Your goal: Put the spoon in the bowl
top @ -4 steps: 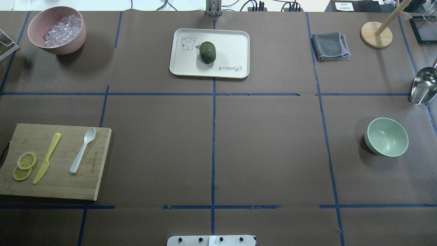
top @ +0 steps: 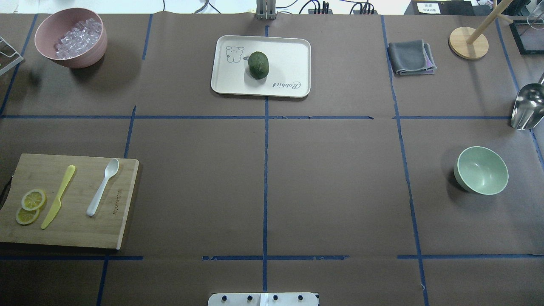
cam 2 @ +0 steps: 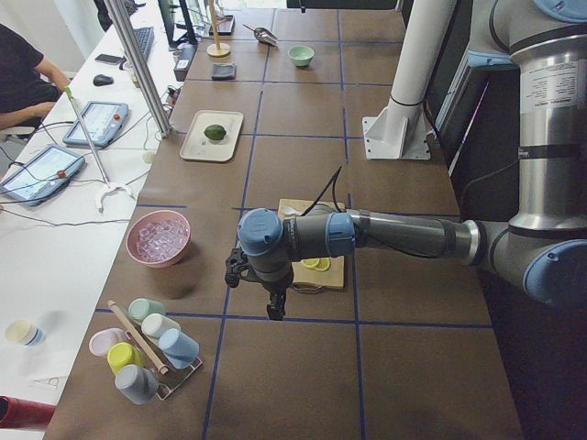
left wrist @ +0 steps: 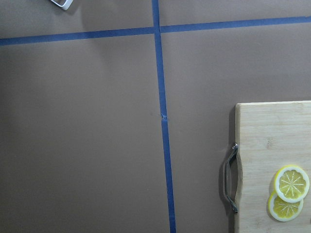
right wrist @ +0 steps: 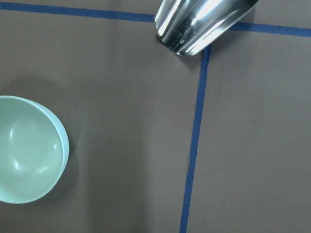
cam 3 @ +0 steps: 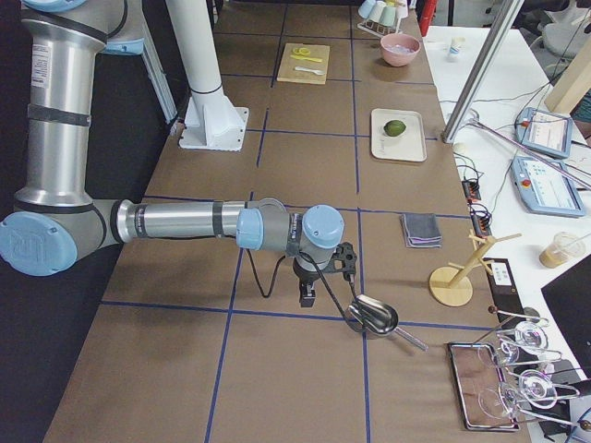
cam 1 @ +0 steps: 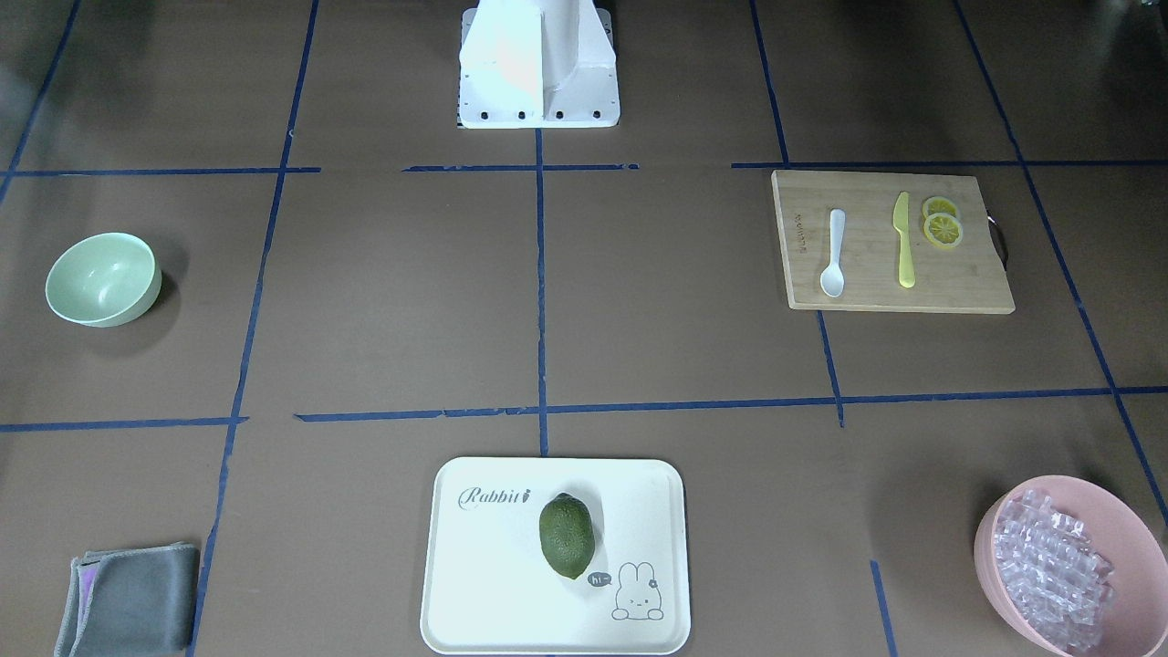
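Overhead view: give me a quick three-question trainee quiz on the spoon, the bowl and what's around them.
1. True or false: the white spoon lies on the cutting board.
2. What lies between the spoon and the lemon slices? A) yellow knife B) fork C) chopstick
3. Fill in: the mint-green bowl is currently ___.

Key: 1 true; 2 A; 3 empty.
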You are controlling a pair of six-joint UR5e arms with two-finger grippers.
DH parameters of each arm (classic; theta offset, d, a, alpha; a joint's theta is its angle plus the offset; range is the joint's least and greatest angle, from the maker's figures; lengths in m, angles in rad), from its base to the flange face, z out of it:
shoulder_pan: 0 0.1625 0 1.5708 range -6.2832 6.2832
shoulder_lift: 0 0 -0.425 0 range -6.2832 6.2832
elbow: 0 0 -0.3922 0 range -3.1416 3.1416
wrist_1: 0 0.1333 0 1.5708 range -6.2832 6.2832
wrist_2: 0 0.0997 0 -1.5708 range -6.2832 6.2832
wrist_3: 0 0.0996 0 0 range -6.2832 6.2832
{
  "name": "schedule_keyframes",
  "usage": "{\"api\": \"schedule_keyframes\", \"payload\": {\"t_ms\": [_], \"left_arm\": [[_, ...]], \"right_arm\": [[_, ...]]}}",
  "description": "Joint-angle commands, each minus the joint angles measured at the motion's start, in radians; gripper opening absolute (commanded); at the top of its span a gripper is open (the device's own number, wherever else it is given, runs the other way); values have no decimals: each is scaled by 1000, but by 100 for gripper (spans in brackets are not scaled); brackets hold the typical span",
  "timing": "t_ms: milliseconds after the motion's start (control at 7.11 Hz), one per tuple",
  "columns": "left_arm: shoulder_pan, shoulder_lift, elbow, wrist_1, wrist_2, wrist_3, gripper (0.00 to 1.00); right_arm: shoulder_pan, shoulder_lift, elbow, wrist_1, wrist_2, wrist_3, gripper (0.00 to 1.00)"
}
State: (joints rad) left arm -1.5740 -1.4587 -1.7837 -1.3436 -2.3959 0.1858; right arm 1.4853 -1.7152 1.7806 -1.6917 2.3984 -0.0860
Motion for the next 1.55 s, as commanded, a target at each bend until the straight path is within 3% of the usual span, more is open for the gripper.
{"api": "schedule_keyframes", "payload": {"t_ms": [0, 704, 985, 1126, 1407], "left_arm": [[2, 3, 13, -2, 1, 1, 100], [2, 8, 6, -12, -9, 12, 100], [2, 8, 7, -12, -9, 9, 100], [2, 8, 9, -14, -11, 8, 100], [2, 8, 7, -14, -11, 9, 100]], "right_arm": [[0, 11, 10, 1, 2, 0, 100], [-6, 14, 0, 1, 7, 2, 100], [-75, 5, -25, 164, 7, 92, 99], [-145, 5, -30, 250, -31, 217, 95], [-251, -7, -33, 421, -67, 474, 98]]}}
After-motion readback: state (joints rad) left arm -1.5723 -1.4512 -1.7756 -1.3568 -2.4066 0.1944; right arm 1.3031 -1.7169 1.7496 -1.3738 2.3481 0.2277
